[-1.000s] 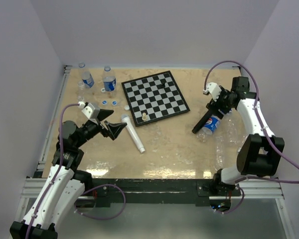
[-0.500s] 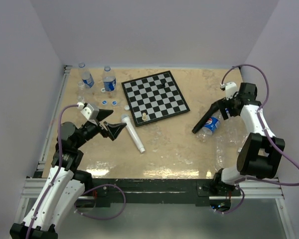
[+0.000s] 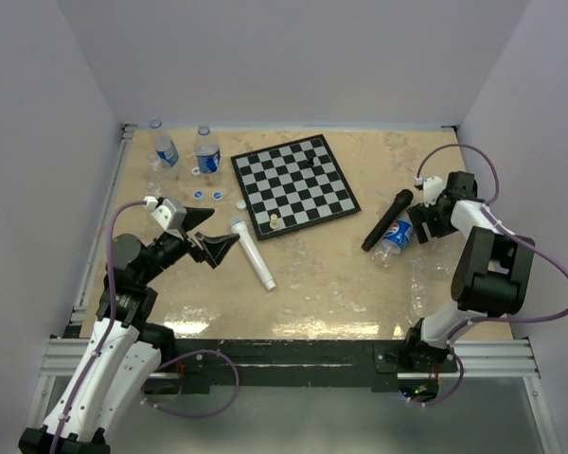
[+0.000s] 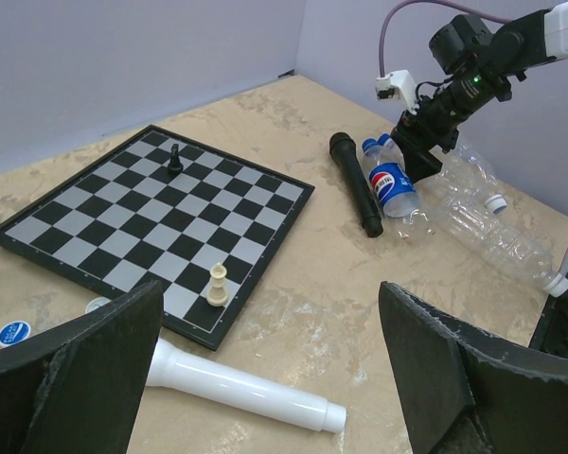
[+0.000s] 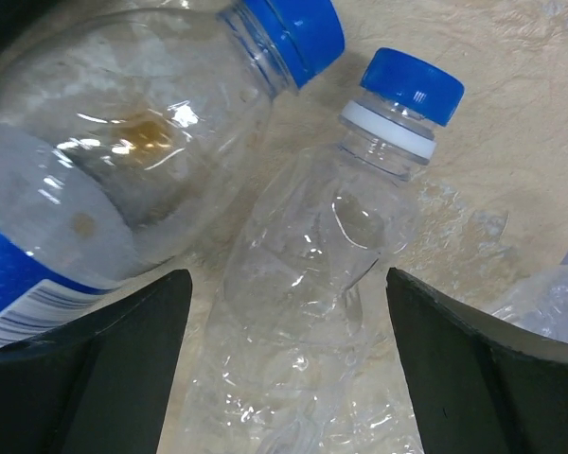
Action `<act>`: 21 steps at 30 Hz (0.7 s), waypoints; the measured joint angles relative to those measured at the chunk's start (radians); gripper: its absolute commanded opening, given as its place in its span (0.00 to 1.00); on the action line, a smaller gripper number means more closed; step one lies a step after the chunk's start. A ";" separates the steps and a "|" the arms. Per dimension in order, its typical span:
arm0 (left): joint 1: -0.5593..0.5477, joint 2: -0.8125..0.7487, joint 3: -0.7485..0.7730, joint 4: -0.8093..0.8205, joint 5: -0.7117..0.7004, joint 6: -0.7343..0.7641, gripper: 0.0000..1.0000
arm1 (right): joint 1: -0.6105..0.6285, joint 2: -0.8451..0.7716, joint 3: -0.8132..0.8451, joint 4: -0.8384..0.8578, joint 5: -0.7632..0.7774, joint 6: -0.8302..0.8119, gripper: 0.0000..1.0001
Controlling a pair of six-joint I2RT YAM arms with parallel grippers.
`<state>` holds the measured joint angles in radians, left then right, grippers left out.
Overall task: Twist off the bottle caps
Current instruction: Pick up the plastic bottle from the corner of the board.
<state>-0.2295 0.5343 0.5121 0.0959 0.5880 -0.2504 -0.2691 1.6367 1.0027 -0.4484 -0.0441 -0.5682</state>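
Here, a labelled bottle (image 5: pixel 123 180) lies beside a crumpled bottle (image 5: pixel 312 284).

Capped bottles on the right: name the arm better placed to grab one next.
Probably right. The right gripper hangs open directly over the Pepsi bottle and the clear bottle, both capped. The left gripper sits across the table, by the white microphone.

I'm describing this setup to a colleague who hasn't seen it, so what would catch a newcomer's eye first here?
The black-and-white chessboard at the centre stands out most. On the right, the right gripper hangs open over a crumpled clear bottle with a blue cap, beside a logo bottle and a black microphone. A white microphone lies just beyond the open left gripper.
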 measured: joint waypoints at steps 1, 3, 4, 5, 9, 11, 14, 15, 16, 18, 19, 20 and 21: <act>0.000 0.000 0.000 0.000 0.000 0.000 1.00 | -0.003 0.006 -0.001 0.006 0.000 0.001 0.84; 0.000 0.000 0.000 0.000 0.000 0.000 1.00 | -0.009 0.016 -0.002 0.021 0.000 0.003 0.81; 0.000 0.000 0.000 0.000 0.000 0.000 1.00 | -0.010 0.023 -0.003 0.030 0.000 0.004 0.78; 0.000 0.000 0.000 0.000 0.000 0.000 1.00 | -0.013 0.030 -0.004 0.037 0.000 0.006 0.74; 0.000 0.000 0.000 0.000 0.000 0.000 1.00 | -0.014 0.053 -0.009 0.056 -0.009 0.014 0.63; 0.000 0.000 0.000 0.000 0.000 0.000 1.00 | -0.014 0.058 -0.009 0.059 -0.021 0.018 0.58; 0.000 0.000 0.000 0.000 0.000 0.000 1.00 | -0.014 0.056 -0.008 0.065 -0.039 0.020 0.51; 0.000 0.000 0.000 0.000 0.000 0.000 1.00 | -0.015 0.052 -0.008 0.066 -0.049 0.022 0.48; 0.000 0.001 0.000 0.000 0.000 0.000 1.00 | -0.016 0.047 -0.008 0.064 -0.063 0.024 0.45; 0.000 0.002 0.000 0.000 0.000 0.000 1.00 | -0.016 0.031 -0.008 0.055 -0.089 0.026 0.39; 0.000 0.002 0.000 0.000 0.002 0.000 1.00 | -0.016 0.020 -0.008 0.049 -0.100 0.026 0.36; 0.000 0.003 0.000 0.000 0.003 0.000 1.00 | -0.016 0.002 -0.006 0.037 -0.116 0.026 0.33; 0.000 0.004 0.000 0.000 0.006 0.000 1.00 | -0.016 -0.016 0.000 0.026 -0.132 0.026 0.30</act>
<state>-0.2295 0.5381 0.5117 0.0963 0.5938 -0.2504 -0.2855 1.6203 1.0023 -0.4225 -0.1757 -0.5426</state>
